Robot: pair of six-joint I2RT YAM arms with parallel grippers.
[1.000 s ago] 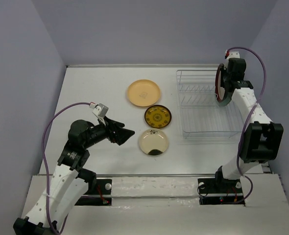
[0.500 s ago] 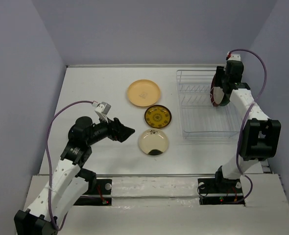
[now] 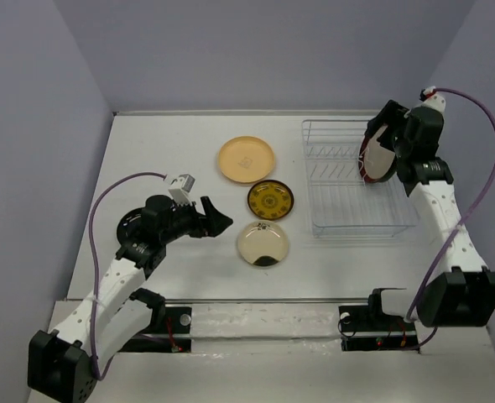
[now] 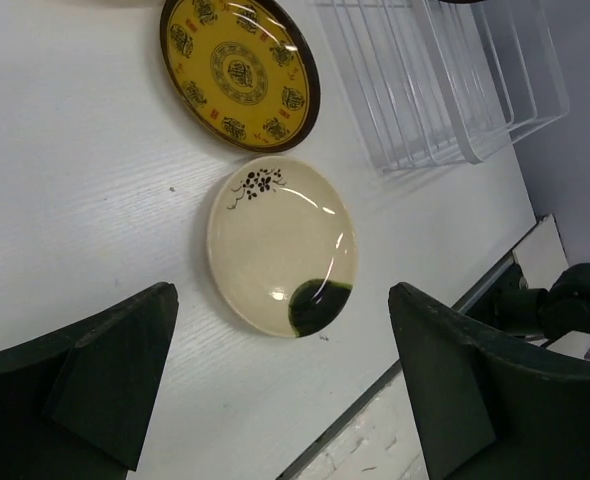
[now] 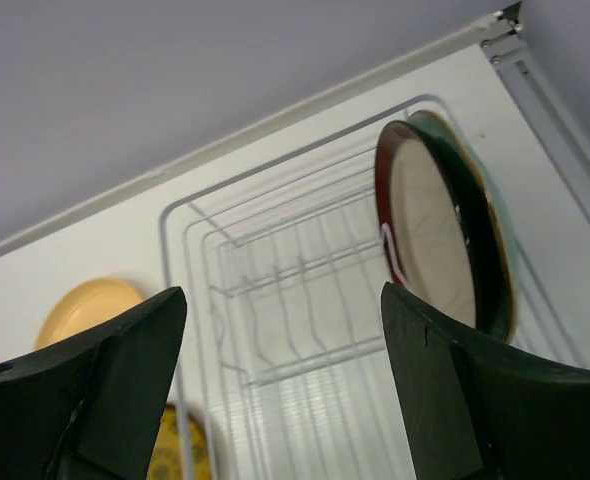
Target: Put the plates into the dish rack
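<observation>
The red-rimmed beige plate (image 3: 375,156) stands upright at the right end of the dish rack (image 3: 348,189). In the right wrist view that plate (image 5: 425,235) leans against a green-edged plate (image 5: 497,262) behind it. My right gripper (image 3: 385,133) (image 5: 283,295) is open, just right of those plates and clear of them. On the table lie the orange-yellow plate (image 3: 246,159), the brown-and-gold plate (image 3: 270,200) and the cream plate with a dark spot (image 3: 263,243). My left gripper (image 3: 219,221) (image 4: 280,300) is open above the table, just left of the cream plate (image 4: 275,235).
The rack (image 4: 445,90) has free wire slots left of the standing plates. The table's near edge (image 4: 415,360) runs close below the cream plate. The back wall and the right wall stand close to the rack.
My right gripper has opened and let go of the red-rimmed plate, which now stands in the rack; the arm has risen. My left gripper has moved down.
</observation>
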